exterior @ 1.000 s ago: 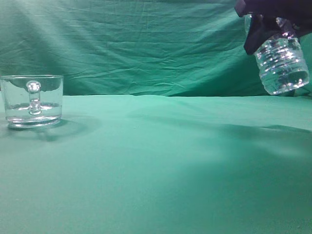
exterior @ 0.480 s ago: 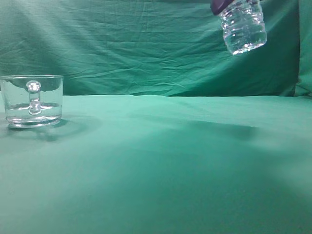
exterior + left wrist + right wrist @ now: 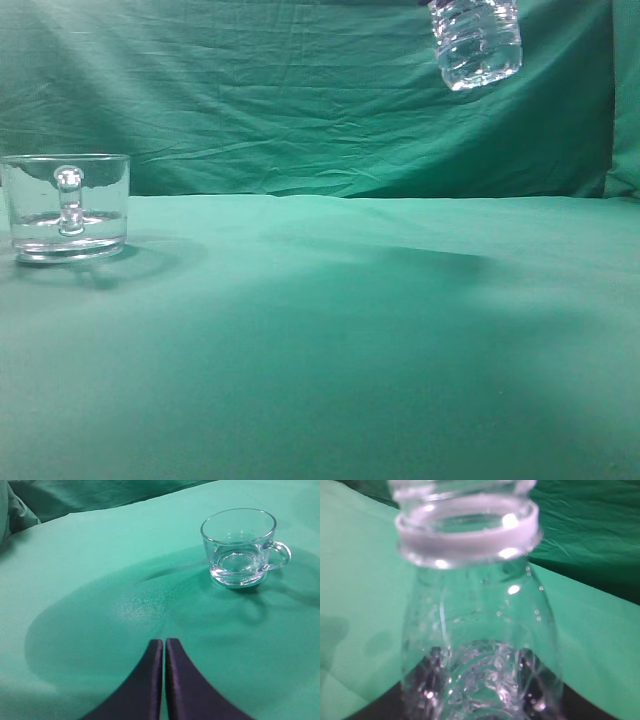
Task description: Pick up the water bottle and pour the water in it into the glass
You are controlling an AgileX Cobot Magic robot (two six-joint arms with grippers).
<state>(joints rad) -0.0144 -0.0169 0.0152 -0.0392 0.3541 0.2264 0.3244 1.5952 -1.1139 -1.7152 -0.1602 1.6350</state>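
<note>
Only the ribbed bottom of the water bottle [image 3: 477,42] shows in the exterior view, hanging high at the top edge right of centre, well above the green tablecloth [image 3: 330,340]; the arm holding it is out of frame there. Right wrist view gives the close-up instead: pale neck ring, shoulders with droplets, dark gripper parts blurred behind the lower body, fingertips not clear, so I cannot tell the right gripper's state from the frames. The glass [image 3: 67,206] stands upright at far left of the table, handle toward the camera, well apart from the bottle. Left wrist view shows the left gripper [image 3: 164,647] with fingers pressed together, empty, near the glass.
</note>
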